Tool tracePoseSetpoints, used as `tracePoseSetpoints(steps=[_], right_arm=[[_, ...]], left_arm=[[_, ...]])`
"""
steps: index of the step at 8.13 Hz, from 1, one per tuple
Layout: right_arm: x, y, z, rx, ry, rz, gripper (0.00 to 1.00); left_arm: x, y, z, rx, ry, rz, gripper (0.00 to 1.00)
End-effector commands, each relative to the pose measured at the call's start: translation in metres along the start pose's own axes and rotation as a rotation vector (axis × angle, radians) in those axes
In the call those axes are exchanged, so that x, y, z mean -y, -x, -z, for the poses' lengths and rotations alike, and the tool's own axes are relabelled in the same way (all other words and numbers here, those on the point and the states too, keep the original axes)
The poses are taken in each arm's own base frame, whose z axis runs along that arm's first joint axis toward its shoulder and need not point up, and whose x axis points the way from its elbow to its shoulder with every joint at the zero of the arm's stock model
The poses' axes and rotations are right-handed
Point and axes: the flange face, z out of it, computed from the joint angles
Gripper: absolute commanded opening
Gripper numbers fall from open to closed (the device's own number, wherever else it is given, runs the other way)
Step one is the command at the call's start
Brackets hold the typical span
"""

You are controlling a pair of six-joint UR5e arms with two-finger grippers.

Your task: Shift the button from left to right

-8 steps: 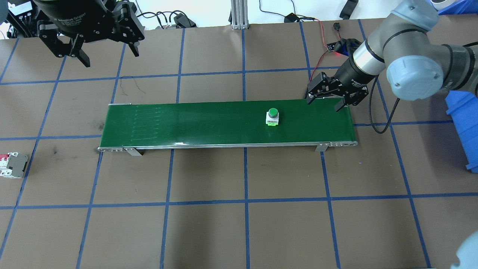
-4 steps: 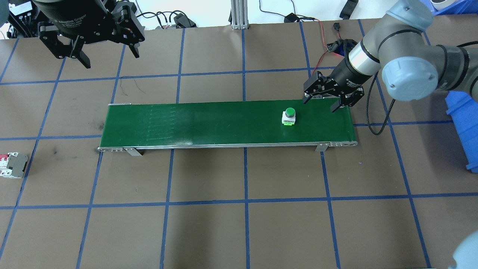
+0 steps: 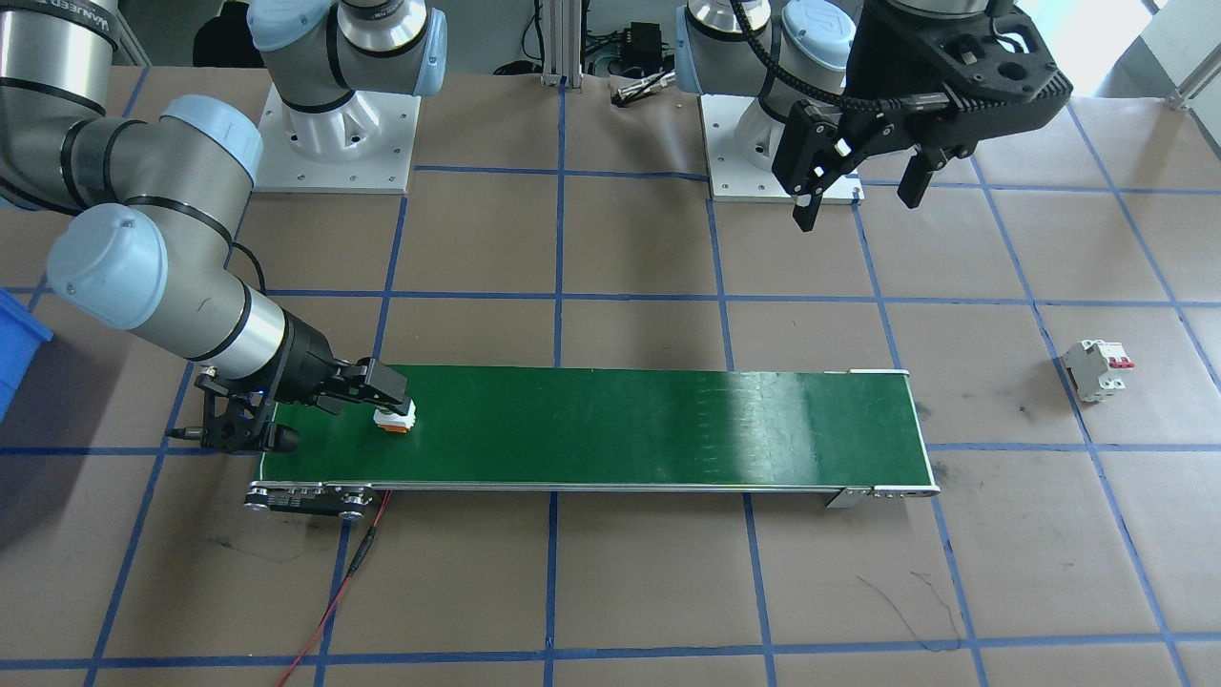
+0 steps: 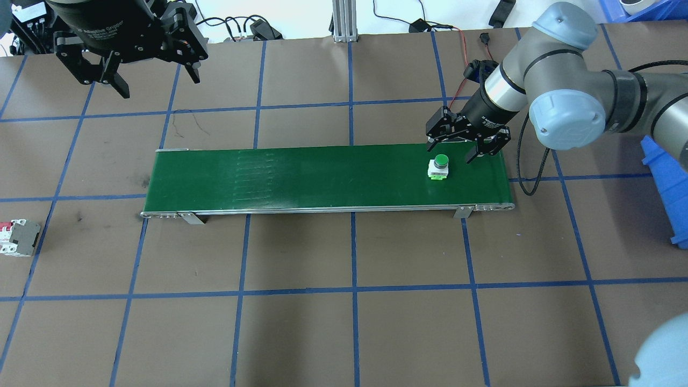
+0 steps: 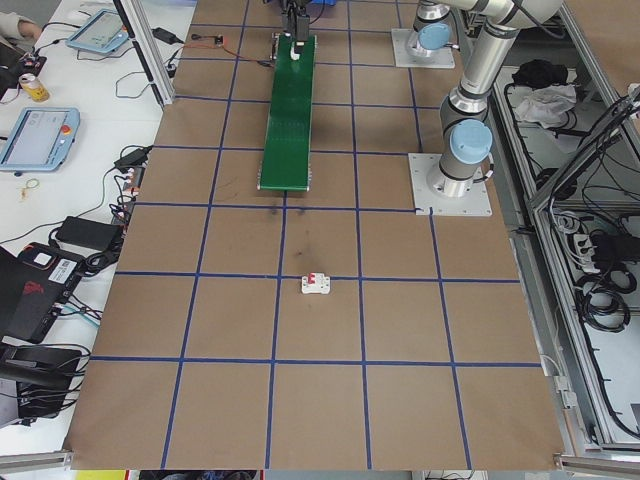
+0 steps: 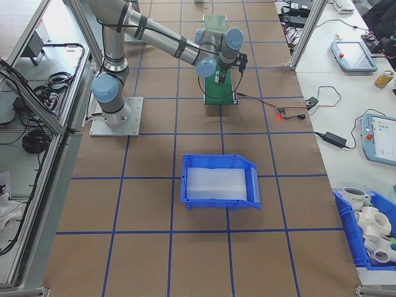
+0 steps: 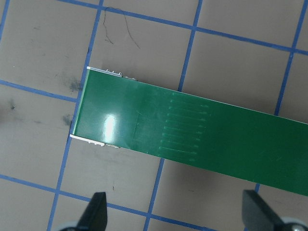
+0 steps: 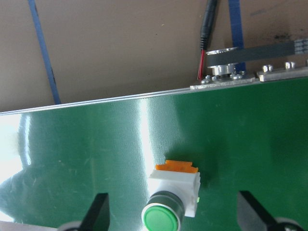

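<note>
The button (image 4: 439, 167) is a small white block with a green cap and an orange base. It stands on the green conveyor belt (image 4: 322, 177) near its right end. My right gripper (image 4: 451, 150) hovers open just over and behind it, one finger on either side without touching. The right wrist view shows the button (image 8: 171, 199) low in the frame between the spread fingers (image 8: 98, 211). From the front, the button (image 3: 394, 417) sits beside the right gripper (image 3: 334, 415). My left gripper (image 4: 157, 80) hangs open and empty high beyond the belt's left end, also seen as the left gripper (image 7: 175, 211).
A white circuit breaker with red toggles (image 4: 19, 237) lies on the table at the far left. A blue bin (image 6: 219, 179) sits to the right of the belt, past the right arm. A red wire (image 3: 334, 592) trails from the belt's motor end.
The button has travelled rightward along the belt. My right gripper has shifted left and now stands over it, still open. The left arm has not moved.
</note>
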Motion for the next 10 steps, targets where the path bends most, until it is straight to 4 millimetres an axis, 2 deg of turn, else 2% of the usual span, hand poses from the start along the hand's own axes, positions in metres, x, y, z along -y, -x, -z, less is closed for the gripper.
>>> tracePoseSetpoints(steps=[1,3,5,7,8,10], right_arm=[[0.008,-0.008,-0.020,-0.058,0.017,-0.026,0.90],[0.007,-0.011,-0.024,-0.110,0.024,-0.025,0.87],[0.006,-0.023,-0.023,-0.219,0.037,-0.010,0.58],[-0.001,-0.031,-0.023,-0.300,0.089,0.012,0.12],[-0.002,-0.033,-0.022,-0.314,0.091,0.013,0.05],[0.003,-0.030,-0.011,-0.317,0.071,0.040,0.01]], left_arm=[[0.000,0.000,-0.001,0.002,0.001,0.000,1.00],[0.000,0.000,-0.001,0.002,0.001,0.000,1.00],[0.000,0.000,-0.001,0.002,0.001,0.000,1.00],[-0.001,0.001,0.000,0.003,-0.001,-0.002,1.00],[-0.001,0.001,0.000,0.003,-0.001,-0.002,1.00],[0.000,0.001,0.001,0.004,-0.003,-0.001,1.00]])
